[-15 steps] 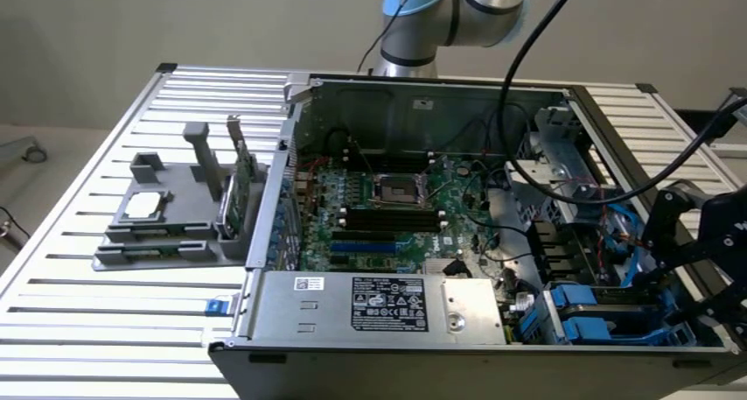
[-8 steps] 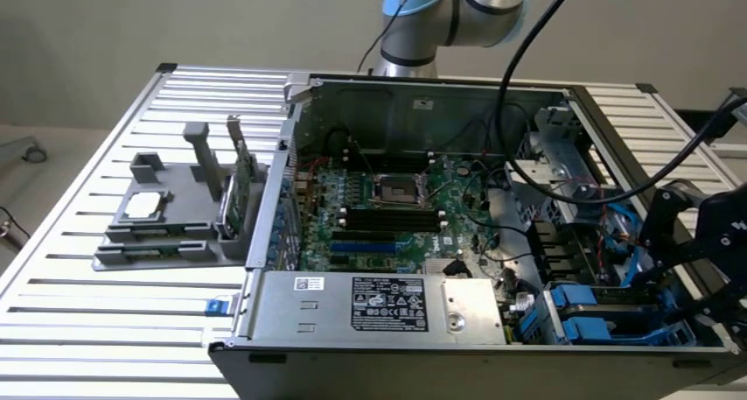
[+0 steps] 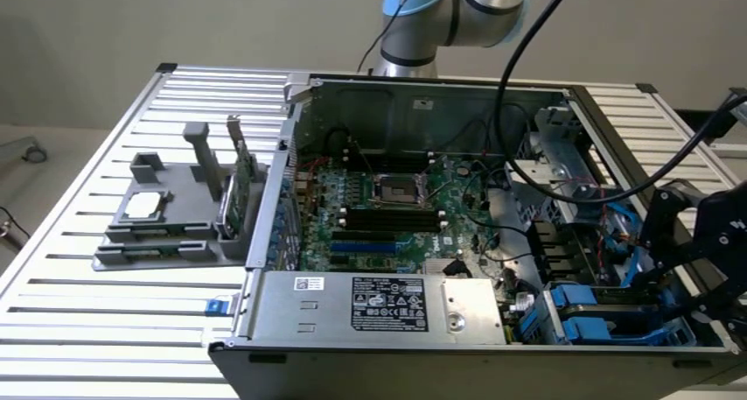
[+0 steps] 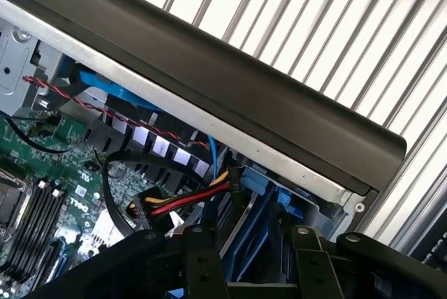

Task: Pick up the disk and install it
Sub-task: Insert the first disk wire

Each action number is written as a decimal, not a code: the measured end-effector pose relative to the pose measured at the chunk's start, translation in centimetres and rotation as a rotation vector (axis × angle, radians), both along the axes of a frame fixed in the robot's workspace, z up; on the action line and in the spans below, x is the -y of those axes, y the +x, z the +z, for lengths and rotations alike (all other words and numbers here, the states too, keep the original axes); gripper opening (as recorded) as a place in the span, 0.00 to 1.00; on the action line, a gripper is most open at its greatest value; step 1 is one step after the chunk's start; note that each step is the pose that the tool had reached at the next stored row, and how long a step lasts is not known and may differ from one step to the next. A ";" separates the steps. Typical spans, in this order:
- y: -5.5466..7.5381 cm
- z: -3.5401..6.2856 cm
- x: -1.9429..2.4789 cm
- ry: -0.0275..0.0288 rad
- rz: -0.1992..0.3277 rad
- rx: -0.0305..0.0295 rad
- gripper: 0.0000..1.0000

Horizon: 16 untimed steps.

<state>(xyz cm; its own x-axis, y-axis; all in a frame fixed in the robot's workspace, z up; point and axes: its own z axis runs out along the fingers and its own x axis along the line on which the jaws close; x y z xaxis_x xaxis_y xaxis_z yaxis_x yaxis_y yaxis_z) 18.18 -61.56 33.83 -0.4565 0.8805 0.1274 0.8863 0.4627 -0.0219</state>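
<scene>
My gripper (image 3: 656,264) hangs over the drive bay at the front corner of the open computer case (image 3: 408,347), on the exterior view's right. Blue carrier plastic (image 3: 587,298) sits in that bay just below the fingers. I take it for the disk's frame, and the silver face is hidden. In the wrist view the two black fingers (image 4: 202,264) stand apart, with blue carrier strips (image 4: 253,239) showing in the gap below them. The gripper (image 4: 255,274) looks open, and I see nothing clamped between the fingers.
Red, yellow and black cables (image 4: 185,201) run beside the bay. The case's black side rim (image 4: 230,89) lies close by. The motherboard (image 3: 391,203) and power supply box (image 3: 373,304) fill the case. A grey fixture (image 3: 164,234) on the slatted table holds a small chip (image 3: 143,205) and a green card (image 3: 240,199).
</scene>
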 end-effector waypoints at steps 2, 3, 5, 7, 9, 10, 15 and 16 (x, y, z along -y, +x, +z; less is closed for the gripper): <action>0.0 0.01 0.00 0.0001 -0.002 0.0000 0.41; 0.0 0.02 0.00 0.0001 -0.003 0.0000 0.33; -0.1 0.02 0.00 0.0002 -0.004 0.0000 0.33; -0.1 0.03 0.00 0.0007 -0.005 0.0000 0.33; -0.1 0.07 -0.02 0.0006 -0.005 0.0000 0.33; -0.1 0.08 -0.05 0.0007 -0.006 0.0000 0.33; -0.2 0.10 -0.40 0.0009 -0.009 0.0000 0.33; -0.2 0.10 -0.50 0.0009 -0.010 0.0000 0.33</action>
